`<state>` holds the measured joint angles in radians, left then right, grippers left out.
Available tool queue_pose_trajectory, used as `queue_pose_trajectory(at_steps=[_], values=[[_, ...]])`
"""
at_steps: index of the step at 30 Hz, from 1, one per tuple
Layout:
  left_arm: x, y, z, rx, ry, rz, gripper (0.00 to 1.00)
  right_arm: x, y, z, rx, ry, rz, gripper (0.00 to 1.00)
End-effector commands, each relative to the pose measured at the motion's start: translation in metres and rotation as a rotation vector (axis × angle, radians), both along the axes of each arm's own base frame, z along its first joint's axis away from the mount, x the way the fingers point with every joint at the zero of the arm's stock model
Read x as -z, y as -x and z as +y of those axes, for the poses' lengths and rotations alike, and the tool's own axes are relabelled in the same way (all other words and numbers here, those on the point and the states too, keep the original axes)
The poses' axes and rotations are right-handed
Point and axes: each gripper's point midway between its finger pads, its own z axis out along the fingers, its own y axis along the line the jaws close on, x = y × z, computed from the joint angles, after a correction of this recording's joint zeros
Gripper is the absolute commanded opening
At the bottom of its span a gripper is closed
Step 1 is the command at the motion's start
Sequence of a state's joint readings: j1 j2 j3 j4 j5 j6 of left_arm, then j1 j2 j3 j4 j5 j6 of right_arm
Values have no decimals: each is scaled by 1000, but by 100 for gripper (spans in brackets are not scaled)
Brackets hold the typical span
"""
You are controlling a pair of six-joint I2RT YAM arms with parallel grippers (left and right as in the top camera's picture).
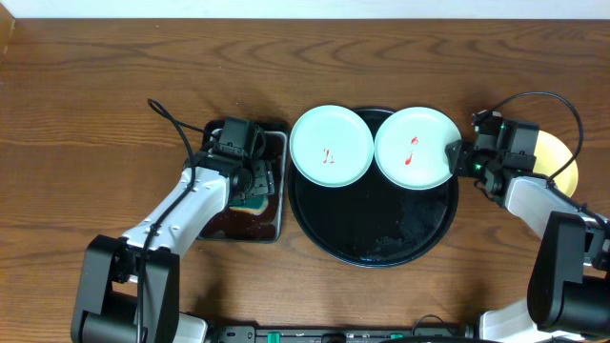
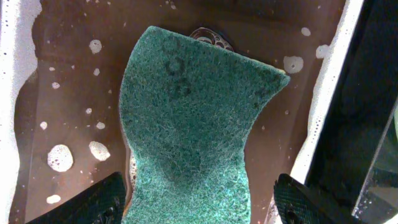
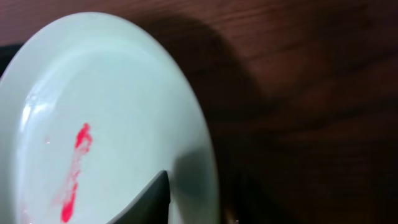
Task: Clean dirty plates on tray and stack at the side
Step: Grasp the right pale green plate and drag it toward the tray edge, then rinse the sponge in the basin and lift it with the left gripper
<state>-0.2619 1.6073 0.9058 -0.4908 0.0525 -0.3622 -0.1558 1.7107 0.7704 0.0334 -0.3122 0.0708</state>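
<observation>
The left jaws stand wide apart, one fingertip [image 2: 93, 202] at each side of the teal sponge [image 2: 193, 124], and grip nothing. The sponge lies in foamy brown liquid in the small rectangular tray [image 1: 250, 227], at 9 o'clock of the black tray [image 1: 372, 243].

The right jaws straddle the 3 o'clock rim of the right mint plate [image 1: 416, 143], one finger over its inner face. Whether they clamp the rim cannot be told. This plate sits at 1 o'clock on the black tray, overhanging its rim, with a red smear at centre.

The left mint plate [image 1: 331, 145], also smeared red, sits at 11 o'clock, just beside it. The yellow plate [image 1: 564, 170] lies on the worktop [image 1: 95, 95] at 3 o'clock of the black tray, partly hidden behind the right arm [image 1: 534, 195].
</observation>
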Motion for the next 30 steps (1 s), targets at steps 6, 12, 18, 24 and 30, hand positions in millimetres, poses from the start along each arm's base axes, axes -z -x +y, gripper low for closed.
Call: queue_pose_trajectory(at_steps=[6,12,18,24,30], values=[[7,5,4,-7,-17,22,77,-12,-7,-4,16,28,-33,1],[7,5,4,-7,-17,22,77,-41,6,-6,30,47,-41,1],[7,5,4,-7,-17,22,77,-42,51,3,54,-5,118,1],[7,5,4,-7,-17,22,77,-17,90,14,37,-24,302,1],[8,6,5,-7,-18,24,77,-8,97,20,18,-24,317,1]])
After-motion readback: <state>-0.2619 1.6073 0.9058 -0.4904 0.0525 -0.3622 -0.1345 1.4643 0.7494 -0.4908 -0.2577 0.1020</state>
